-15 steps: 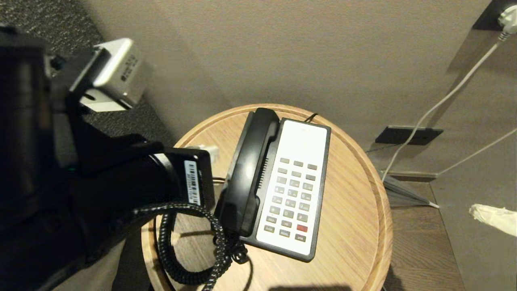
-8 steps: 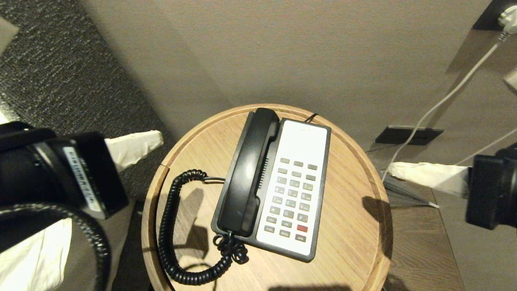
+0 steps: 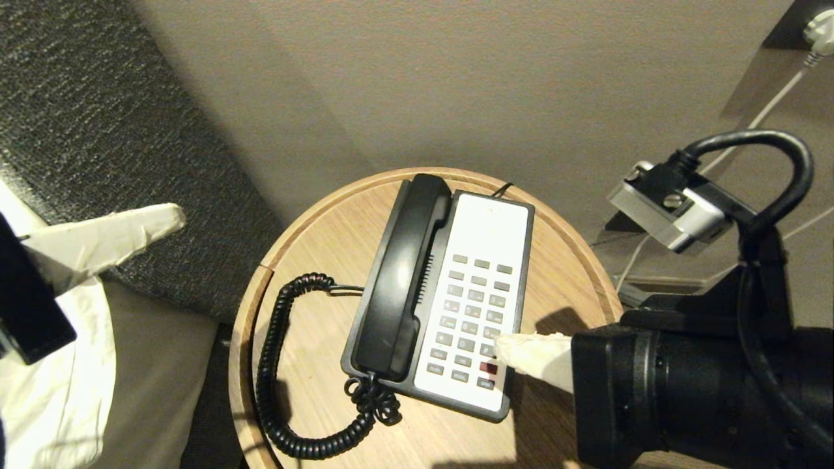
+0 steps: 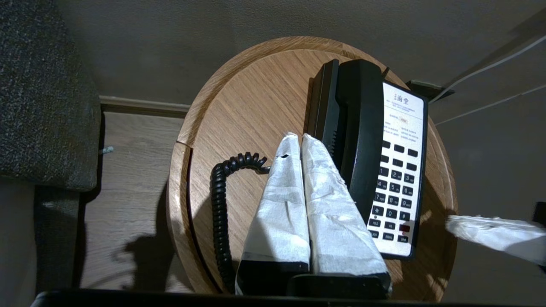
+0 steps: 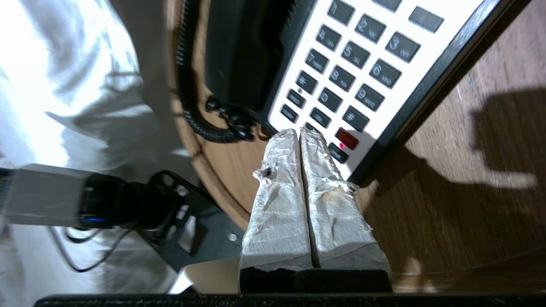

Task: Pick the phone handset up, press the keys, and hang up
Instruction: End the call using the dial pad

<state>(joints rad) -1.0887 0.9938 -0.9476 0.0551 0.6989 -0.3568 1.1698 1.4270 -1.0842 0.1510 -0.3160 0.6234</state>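
Note:
The black phone handset (image 3: 399, 280) lies in its cradle on the left side of the phone base, and its coiled cord (image 3: 267, 365) loops over the round wooden table (image 3: 560, 260). The grey keys (image 3: 472, 312) and one red key (image 3: 488, 368) sit in the white faceplate. My right gripper (image 3: 500, 345) is shut, and its taped tip sits over the bottom key rows beside the red key (image 5: 346, 138); contact cannot be told. In the right wrist view, the right gripper (image 5: 300, 133) points at those keys (image 5: 354, 76). My left gripper (image 3: 172, 220) is shut and empty, left of the table, with its tips (image 4: 297, 137) pointing toward the handset (image 4: 360, 132).
A dark grey upholstered piece (image 3: 78, 130) stands to the left of the table, with white cloth (image 3: 58, 391) below it. The wall runs close behind the table. White cables (image 3: 775, 98) hang on the wall at the right, behind my right arm.
My left arm has drawn back to the left, off the table, uncovering the cord. My right arm has swung in from the right, bringing its shut tip over the lower keys.

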